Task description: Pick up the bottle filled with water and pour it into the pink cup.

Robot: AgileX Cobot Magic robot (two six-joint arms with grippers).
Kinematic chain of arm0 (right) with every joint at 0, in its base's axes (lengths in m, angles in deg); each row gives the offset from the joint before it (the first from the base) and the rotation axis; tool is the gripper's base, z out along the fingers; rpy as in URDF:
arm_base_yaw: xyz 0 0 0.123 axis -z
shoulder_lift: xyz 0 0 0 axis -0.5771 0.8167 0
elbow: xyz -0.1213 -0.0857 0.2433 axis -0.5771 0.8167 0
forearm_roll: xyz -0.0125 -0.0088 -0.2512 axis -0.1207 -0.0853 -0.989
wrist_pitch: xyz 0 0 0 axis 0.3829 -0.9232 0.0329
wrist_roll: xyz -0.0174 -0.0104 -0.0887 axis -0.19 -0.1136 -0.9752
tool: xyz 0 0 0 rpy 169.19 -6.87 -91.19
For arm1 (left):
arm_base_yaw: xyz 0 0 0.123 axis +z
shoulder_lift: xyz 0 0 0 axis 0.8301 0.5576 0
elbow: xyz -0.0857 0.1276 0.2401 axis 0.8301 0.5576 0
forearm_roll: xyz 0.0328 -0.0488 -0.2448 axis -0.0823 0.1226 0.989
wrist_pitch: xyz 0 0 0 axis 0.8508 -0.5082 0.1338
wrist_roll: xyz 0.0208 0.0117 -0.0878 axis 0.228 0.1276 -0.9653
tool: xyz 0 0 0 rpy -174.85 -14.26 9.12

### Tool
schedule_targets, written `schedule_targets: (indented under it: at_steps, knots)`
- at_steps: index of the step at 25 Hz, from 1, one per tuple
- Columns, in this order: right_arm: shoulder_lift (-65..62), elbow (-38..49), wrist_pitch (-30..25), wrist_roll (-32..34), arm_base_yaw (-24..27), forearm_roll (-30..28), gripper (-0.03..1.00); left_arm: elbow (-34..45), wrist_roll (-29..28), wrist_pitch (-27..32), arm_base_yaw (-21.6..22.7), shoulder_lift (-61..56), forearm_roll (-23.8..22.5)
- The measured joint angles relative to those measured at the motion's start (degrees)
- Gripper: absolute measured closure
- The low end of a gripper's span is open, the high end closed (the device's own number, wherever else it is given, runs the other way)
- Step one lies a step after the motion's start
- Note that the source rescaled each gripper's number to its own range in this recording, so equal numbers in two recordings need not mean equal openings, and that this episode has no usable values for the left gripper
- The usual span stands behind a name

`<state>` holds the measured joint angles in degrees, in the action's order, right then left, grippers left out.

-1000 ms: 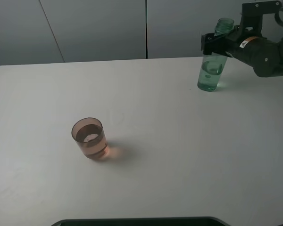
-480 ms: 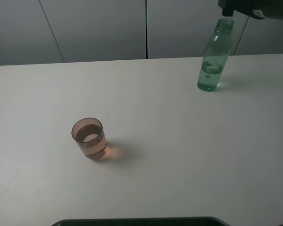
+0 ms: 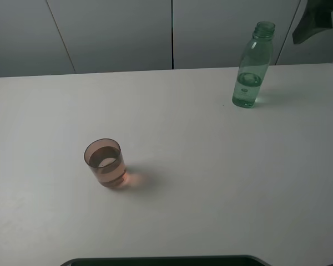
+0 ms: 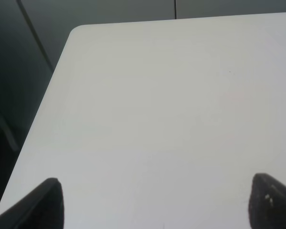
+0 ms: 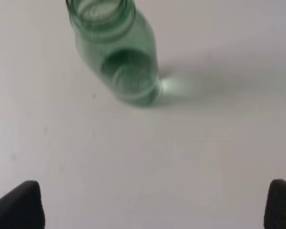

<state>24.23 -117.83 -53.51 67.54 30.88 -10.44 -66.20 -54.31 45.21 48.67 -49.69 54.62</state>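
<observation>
Soft, even light on a pale white tabletop [image 3: 211, 166]. The transparent green plastic bottle [image 5: 117, 52] looks motion-blurred from the right wrist and casts a faint shadow with a green glow.

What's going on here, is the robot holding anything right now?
No, nothing is held. The green bottle stands upright by the far right edge of the white table, with a little water in the bottom. The pink cup sits apart toward the front left and has liquid in it. The right gripper is open above the table with the bottle ahead of it. The left gripper is open over bare table.
</observation>
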Motion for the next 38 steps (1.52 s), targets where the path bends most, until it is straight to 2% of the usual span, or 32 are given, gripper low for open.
schedule_targets:
  at_steps: [3,7,16,20,31,38]
  knots:
    - [-4.7,0.4,-9.3,1.9,0.1,-3.2,-0.03,0.0,0.0,0.0,0.0,0.0,0.0]
    - [-12.2,4.6,-11.4,3.9,0.1,-5.4,-0.03,0.0,0.0,0.0,0.0,0.0,0.0]
    - [-30.4,21.4,-12.3,7.8,0.1,-5.8,-0.03,0.0,0.0,0.0,0.0,0.0,0.0]
    - [-38.6,25.1,-12.1,8.0,0.1,-5.8,-0.03,0.0,0.0,0.0,0.0,0.0,0.0]
    - [-57.3,33.7,-5.3,7.3,0.1,-7.7,-0.03,0.0,0.0,0.0,0.0,0.0,0.0]
    - [-67.5,35.6,-5.0,7.0,0.1,-8.7,-0.03,0.0,0.0,0.0,0.0,0.0,0.0]
